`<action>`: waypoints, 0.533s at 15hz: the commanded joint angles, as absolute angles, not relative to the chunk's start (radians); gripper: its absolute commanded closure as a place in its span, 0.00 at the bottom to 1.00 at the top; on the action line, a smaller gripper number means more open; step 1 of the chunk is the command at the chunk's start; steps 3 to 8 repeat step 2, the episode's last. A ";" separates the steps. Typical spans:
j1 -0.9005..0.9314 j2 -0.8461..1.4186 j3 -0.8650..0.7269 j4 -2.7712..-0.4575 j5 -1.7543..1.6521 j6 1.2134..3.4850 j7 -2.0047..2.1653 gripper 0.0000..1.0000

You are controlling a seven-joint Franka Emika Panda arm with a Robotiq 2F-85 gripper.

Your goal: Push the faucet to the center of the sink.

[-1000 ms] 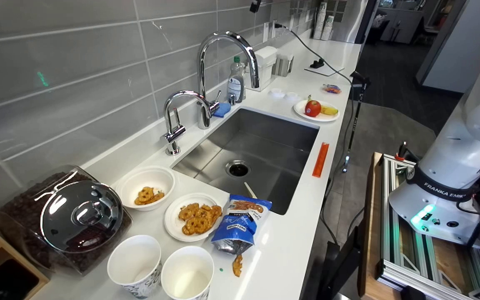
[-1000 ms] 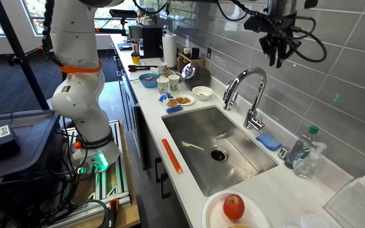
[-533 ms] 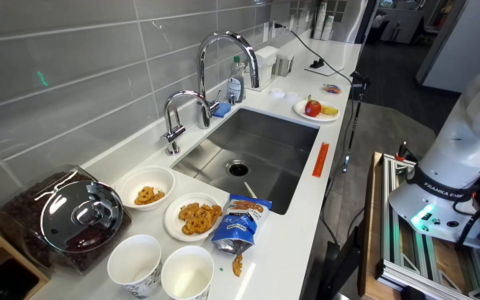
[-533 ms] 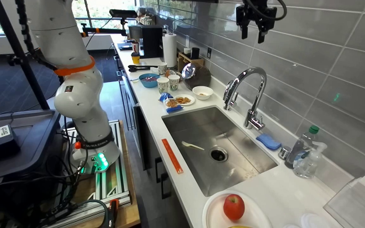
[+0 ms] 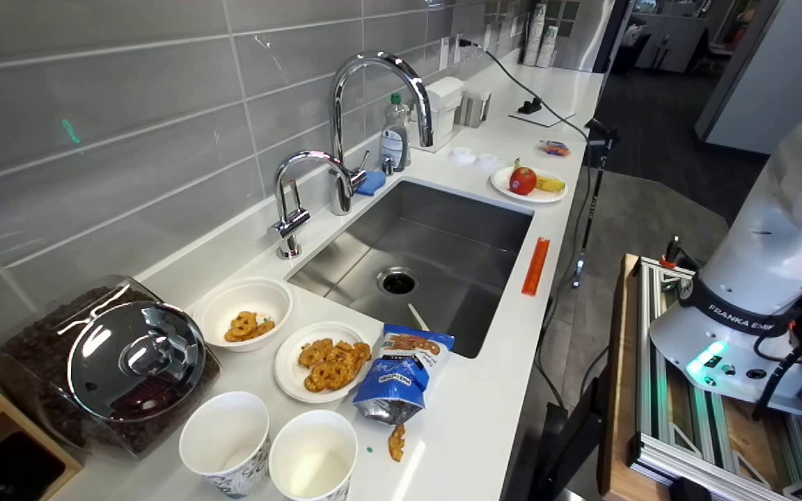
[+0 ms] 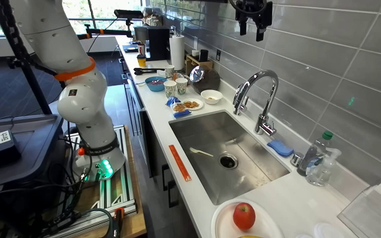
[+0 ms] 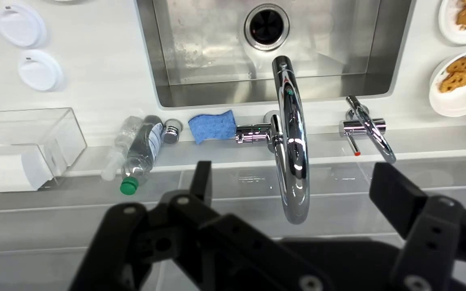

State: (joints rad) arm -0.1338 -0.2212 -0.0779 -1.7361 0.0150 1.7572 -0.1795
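shiny chrome, the faucet [image 6: 271,96] stands just right of the sink [image 6: 203,135] in an exterior view, arching toward it. the gripper [image 6: 251,35] hangs above, parted and holding nothing, probably so it can straddle the curve and push.

Tool [image 6: 251,34] hangs fingertips-down in an exterior view, jaws parted; wrist view shows the black fingers [image 7: 397,198] spread wide, roughly level with each other. White arm [image 6: 81,103] leans up and away from the tool; links between them run out of frame. Base [image 6: 98,161] sits well apart from and below the tool, status light [image 6: 107,168] green.
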 commanded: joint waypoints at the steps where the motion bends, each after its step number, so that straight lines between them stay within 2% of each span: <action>1: -0.114 -0.219 -0.095 -1.731 0.011 1.753 -0.176 0.00; 8: -0.114 -0.219 -0.095 -1.732 0.011 1.753 -0.175 0.00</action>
